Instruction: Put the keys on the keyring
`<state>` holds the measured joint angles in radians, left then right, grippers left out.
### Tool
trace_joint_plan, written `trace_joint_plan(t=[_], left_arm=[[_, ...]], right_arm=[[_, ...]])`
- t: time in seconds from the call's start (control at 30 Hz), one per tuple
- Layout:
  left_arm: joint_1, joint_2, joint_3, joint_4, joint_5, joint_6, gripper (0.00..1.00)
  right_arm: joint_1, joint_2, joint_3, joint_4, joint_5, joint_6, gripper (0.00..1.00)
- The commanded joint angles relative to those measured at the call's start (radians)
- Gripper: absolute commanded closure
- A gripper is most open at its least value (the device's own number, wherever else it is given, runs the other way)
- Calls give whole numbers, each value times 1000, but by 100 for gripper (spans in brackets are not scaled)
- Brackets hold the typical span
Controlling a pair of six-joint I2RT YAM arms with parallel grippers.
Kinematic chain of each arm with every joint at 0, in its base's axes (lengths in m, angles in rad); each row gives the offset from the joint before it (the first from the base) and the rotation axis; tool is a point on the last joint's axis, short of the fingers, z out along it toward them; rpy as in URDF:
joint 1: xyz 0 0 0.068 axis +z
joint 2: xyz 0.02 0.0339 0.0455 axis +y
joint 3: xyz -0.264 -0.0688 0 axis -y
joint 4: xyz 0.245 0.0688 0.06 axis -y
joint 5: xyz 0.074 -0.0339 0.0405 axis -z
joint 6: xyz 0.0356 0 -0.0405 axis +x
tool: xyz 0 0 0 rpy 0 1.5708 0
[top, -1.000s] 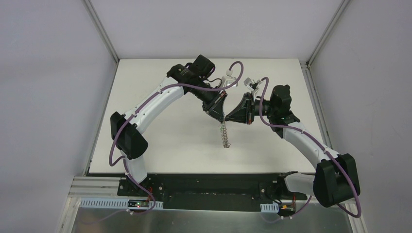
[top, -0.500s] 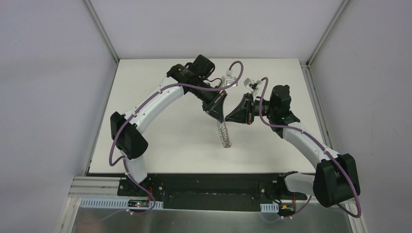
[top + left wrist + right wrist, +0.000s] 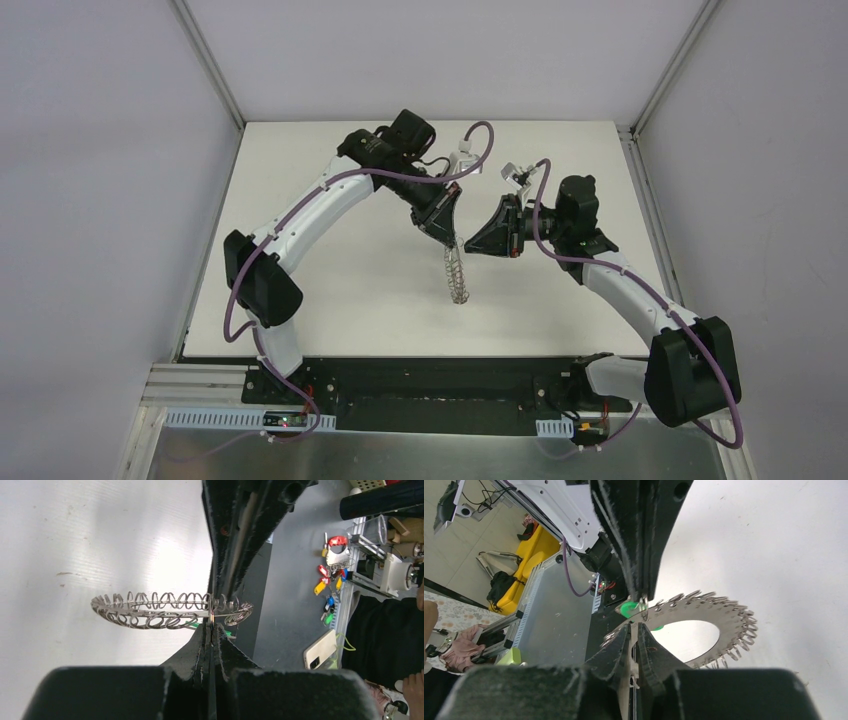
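The keyring (image 3: pixel 457 278), a flat grey ring fringed with wire loops, hangs edge-on above the white table. My left gripper (image 3: pixel 450 240) is shut on its upper rim. In the left wrist view the keyring (image 3: pixel 150 612) stretches left from my left gripper (image 3: pixel 212 627). The key's green head (image 3: pixel 627 609) shows at the keyring (image 3: pixel 724 615) rim, right beside the left fingertips (image 3: pixel 639 555). A sliver of green also shows under the loops (image 3: pixel 190 625). My right gripper (image 3: pixel 635 626) faces the ring's rim with its jaws slightly parted and nothing between them. It sits (image 3: pixel 468 245) just right of the left one.
The white table (image 3: pixel 330 280) ends at a black rail (image 3: pixel 420 370) by the arm bases. Beyond the table's edge the left wrist view shows a bunch of coloured key tags (image 3: pixel 325 580) and a phone (image 3: pixel 320 649).
The right jaws have parted a little. The left gripper has shifted slightly left with the ring, so a small gap now separates the two grippers' tips.
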<state>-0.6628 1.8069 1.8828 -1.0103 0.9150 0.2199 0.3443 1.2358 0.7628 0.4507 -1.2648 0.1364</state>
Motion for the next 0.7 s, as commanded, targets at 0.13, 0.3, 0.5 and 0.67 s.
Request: trace_joint_plan(t=[0.13, 0.3, 0.5, 0.67], left_arm=[[19, -49, 11, -50, -4, 28, 100], [-6, -11, 54, -175, 6, 72, 100], [-39, 35, 91, -266, 70, 76, 100], [-43, 63, 110, -262, 132, 31, 100]], right_arm=[[-6, -20, 24, -7, -61, -16, 80], [-7, -28, 39, -25, -53, -15, 73], [-3, -35, 41, -34, -54, -20, 61], [7, -40, 44, -37, -55, -21, 56]])
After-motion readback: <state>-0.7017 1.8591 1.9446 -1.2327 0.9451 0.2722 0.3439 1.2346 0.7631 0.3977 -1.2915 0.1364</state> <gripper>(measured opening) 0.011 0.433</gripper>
